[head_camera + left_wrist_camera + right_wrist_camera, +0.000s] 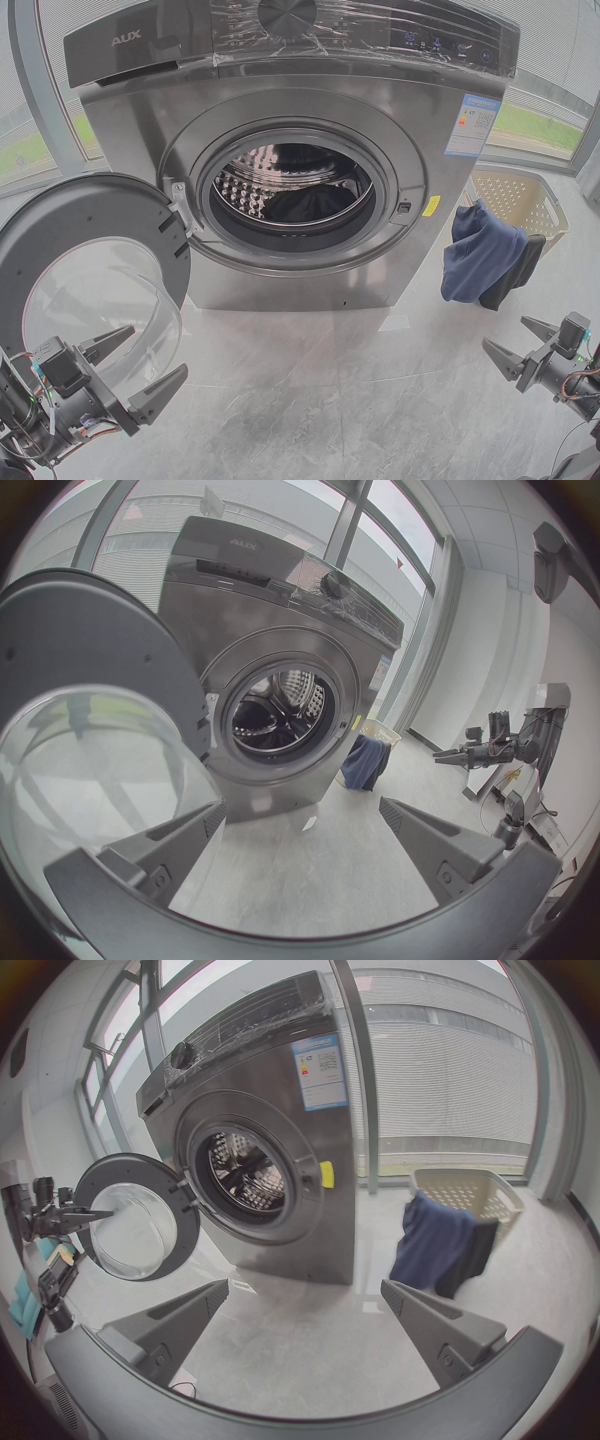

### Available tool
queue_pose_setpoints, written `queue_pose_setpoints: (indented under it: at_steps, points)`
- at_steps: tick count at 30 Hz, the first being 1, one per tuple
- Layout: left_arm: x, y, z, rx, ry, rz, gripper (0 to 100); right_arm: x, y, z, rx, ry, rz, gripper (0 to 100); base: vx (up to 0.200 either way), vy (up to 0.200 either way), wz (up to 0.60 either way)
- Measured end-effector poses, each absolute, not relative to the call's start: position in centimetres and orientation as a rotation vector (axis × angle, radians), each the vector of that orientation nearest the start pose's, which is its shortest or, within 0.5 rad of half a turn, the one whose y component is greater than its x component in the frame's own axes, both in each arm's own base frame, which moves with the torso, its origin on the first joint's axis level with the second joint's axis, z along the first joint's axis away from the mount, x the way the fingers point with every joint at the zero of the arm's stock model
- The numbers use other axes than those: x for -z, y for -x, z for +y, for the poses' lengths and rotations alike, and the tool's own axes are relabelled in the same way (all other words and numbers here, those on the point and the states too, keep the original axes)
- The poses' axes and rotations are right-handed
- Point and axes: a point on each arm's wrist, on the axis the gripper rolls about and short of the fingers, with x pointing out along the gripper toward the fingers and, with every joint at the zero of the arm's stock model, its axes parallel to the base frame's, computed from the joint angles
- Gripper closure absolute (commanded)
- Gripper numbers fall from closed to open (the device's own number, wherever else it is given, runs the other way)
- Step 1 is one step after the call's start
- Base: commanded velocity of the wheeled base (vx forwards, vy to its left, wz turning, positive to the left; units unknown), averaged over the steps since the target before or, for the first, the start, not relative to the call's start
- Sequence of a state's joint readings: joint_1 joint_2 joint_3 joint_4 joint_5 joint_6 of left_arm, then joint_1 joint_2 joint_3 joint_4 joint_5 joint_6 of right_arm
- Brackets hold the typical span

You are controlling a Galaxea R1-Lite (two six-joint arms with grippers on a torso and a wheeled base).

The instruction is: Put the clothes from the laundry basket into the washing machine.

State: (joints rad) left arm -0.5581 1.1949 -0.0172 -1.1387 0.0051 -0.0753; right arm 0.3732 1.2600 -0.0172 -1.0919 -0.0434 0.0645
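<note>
Brand lettering [125,38] on washing machine [400,115]

Washing machine [125,131]: grey, door [87,209] swung open, dark garment [309,203] in the drum.
Laundry basket [525,194]: beige, beside the machine, blue cloth [478,253] and black cloth [517,272] draped over its rim.

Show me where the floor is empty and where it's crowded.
Bare grey stone floor lies before the silver washing machine, between the left hand and right hand. The round grey glass-windowed door crowds the left side; blue and black clothes draped over the beige plastic laundry basket crowd the right.
</note>
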Motion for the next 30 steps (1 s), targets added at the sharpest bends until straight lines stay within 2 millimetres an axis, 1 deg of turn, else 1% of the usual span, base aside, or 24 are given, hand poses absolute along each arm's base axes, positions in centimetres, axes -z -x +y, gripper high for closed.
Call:
queue_pose_setpoints:
  at_steps: [6, 12, 15, 19, 22, 26, 30]
  points:
    - [-14.1, -8.7, -5.0, 0.506, 0.052, 0.096, 0, -13.1, -9.5, 3.3, -0.263, -0.016, 0.183, 0, 0.000, 0.000, 0.00]
    - [-13.5, -5.7, -2.8, 0.446, 0.050, 0.102, 0, -12.7, -5.6, 1.5, -0.187, -0.009, 0.149, 0, 0.000, 0.000, 0.00]
    - [-12.8, -4.2, -1.8, 0.403, 0.045, 0.113, 0, -12.3, -3.9, 0.8, -0.146, -0.011, 0.127, 0, 0.000, 0.000, 0.00]
    - [-10.9, -1.9, -0.6, 0.311, 0.036, 0.158, 0, -11.0, -1.8, 0.0, -0.062, -0.014, 0.131, 0, 0.000, 0.000, 0.00]
    - [-9.8, -0.4, 0.0, 0.221, 0.034, 0.154, 0, -10.1, -0.5, -0.4, 0.025, -0.017, 0.121, 0, 0.000, 0.000, 0.00]
    - [-9.1, 0.8, 0.2, 0.085, 0.033, 0.091, 0, -9.6, 0.5, -0.6, 0.098, -0.012, 0.072, 0, 0.000, 0.000, 0.00]
    - [-8.6, 1.5, 0.1, 0.018, 0.021, 0.056, 0, -9.3, 1.2, -0.4, 0.045, -0.006, 0.025, 0, 0.000, 0.000, 0.00]
